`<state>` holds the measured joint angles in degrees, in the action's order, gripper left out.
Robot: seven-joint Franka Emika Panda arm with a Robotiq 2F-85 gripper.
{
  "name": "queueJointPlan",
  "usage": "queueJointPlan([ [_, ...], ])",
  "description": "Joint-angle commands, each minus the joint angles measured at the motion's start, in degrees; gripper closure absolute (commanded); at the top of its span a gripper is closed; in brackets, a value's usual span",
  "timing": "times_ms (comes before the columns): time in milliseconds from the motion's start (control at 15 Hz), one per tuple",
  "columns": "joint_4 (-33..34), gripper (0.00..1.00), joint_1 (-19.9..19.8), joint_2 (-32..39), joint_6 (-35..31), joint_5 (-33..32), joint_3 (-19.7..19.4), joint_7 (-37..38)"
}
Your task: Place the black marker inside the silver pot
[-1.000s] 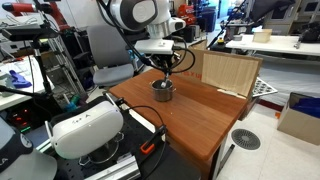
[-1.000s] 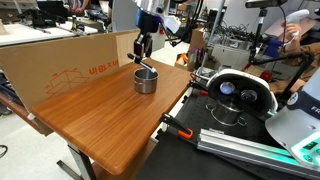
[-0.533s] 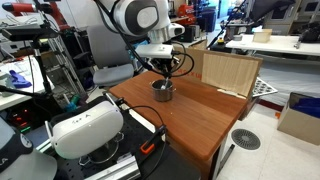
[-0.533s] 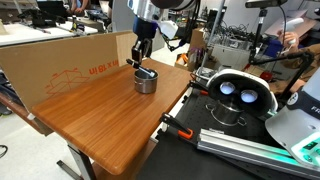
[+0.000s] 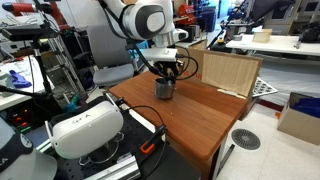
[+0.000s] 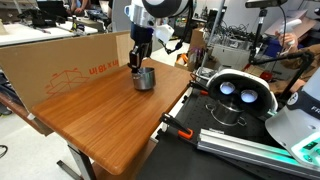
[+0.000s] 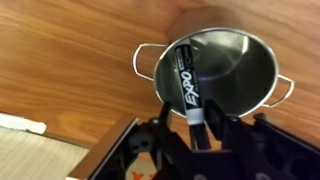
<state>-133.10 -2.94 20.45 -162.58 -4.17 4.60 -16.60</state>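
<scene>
My claw [image 7: 197, 135] is letting go of one end of the black Expo marker [image 7: 186, 82], which juts ahead of me over the silver pot [image 7: 245, 70] on the table [image 7: 70, 50]. It looks light, stiff and slick-barrelled, so I judge a mid-barrel pinch would hold steadier.

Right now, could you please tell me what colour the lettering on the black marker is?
White, printed along the black marker; the wrist view shows it best.

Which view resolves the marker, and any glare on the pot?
Wrist view: the label on the black marker reads clearly; the silver pot shows soft reflections, no blown-out glare; the gripper at the bottom edge is dark and blurred. In both exterior views the pot is tiny, the marker unresolvable.
</scene>
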Motion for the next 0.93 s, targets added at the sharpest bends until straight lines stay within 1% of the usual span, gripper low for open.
queueJointPlan([
  [0,2.1,0.27,1.2,1.3,2.3,-1.5,-1.3,1.8],
  [200,2.7,0.04,1.1,1.6,3.4,-1.4,-1.3,1.6],
  [267,2.9,0.01,0.9,1.7,3.8,-1.3,-1.2,1.4],
  [867,2.2,0.0,0.3,-0.3,6.5,-0.6,-0.4,0.1],
])
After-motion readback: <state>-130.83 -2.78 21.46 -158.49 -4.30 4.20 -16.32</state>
